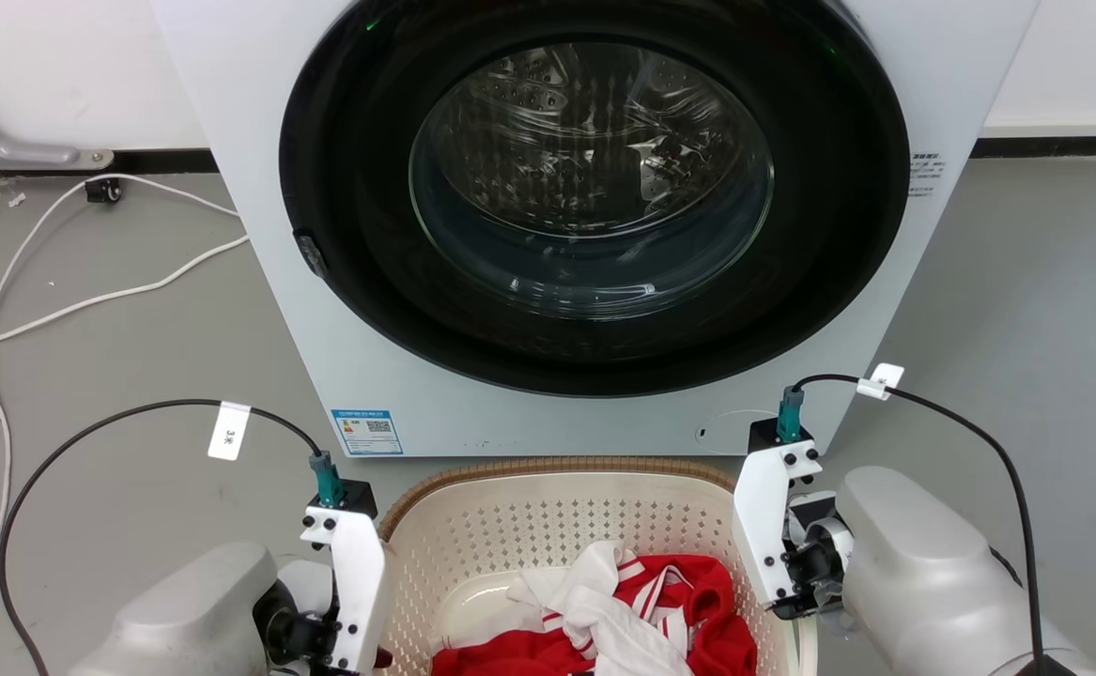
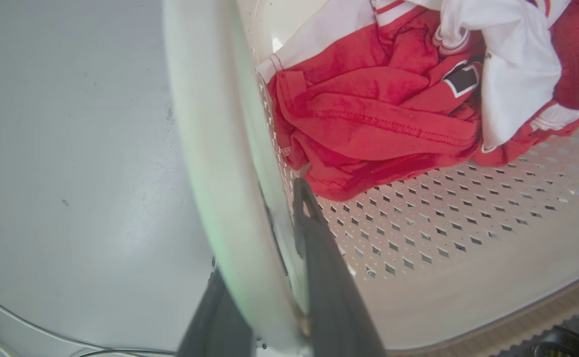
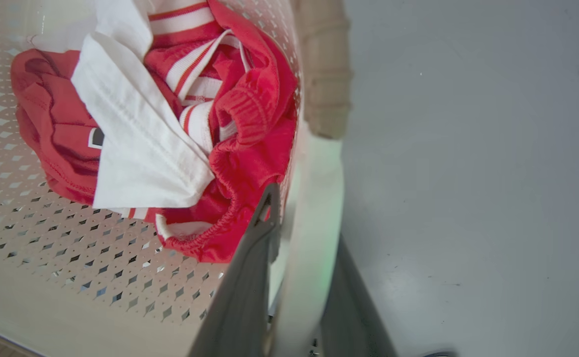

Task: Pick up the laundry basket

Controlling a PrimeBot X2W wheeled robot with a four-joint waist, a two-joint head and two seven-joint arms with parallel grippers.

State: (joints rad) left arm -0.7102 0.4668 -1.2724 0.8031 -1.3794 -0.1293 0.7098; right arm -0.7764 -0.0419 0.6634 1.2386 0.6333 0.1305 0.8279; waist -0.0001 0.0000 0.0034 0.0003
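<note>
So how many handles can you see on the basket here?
2. The left handle is held between the left gripper's fingers; the right handle is held between the right gripper's fingers. Both are white loops on the basket's sides.

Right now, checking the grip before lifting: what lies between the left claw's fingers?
The laundry basket's white side handle, with one finger inside the basket and one outside, seen in the left wrist view.
</note>
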